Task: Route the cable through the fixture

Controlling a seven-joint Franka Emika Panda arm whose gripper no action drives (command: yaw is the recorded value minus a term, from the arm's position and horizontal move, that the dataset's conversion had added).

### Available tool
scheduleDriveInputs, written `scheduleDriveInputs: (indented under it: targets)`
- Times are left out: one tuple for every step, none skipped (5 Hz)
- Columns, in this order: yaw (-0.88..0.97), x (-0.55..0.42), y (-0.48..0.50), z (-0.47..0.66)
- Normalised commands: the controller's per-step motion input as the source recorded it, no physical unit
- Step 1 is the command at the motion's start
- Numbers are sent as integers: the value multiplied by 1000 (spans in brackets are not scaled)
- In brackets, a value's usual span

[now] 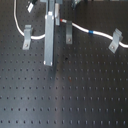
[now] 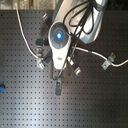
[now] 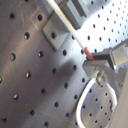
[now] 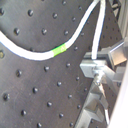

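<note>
**Cable sits at the fixture, but the grip is unclear**

You have the cable (image 1: 102,33) running across the far part of the perforated board (image 1: 75,95) in the first exterior view, from a lighter slanted clip (image 1: 26,36) on the first exterior view's left, past the fixture (image 1: 68,34), to another slanted clip (image 1: 116,41) on the right. Its blue band (image 1: 90,32) lies between the fixture and that right clip.

The gripper (image 3: 102,62) is close to the cable near the red mark (image 3: 86,51), but you cannot tell from any view how far its fingers are parted or whether they hold the cord.

The risk, as I judge it: if the cord is only resting against the post rather than seated, a sideways pull could drag it off, or tug it out of the outer clips.

The second exterior view hides the fixture area behind the arm (image 2: 59,42); the first exterior view shows it openly. Only the first wrist view shows the red mark up close.
</note>
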Motion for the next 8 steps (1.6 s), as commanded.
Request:
scheduleDriveInputs:
  targets:
    - [0,22,-5,-373]
    - [40,159,-24,-153]
    - [54,202,-34,-138]
    - [77,315,-38,-14]
    - [129,145,-54,-152]
    - [149,61,-19,-368]
    - [49,-38,-13,-335]
    - [-29,1,2,-19]
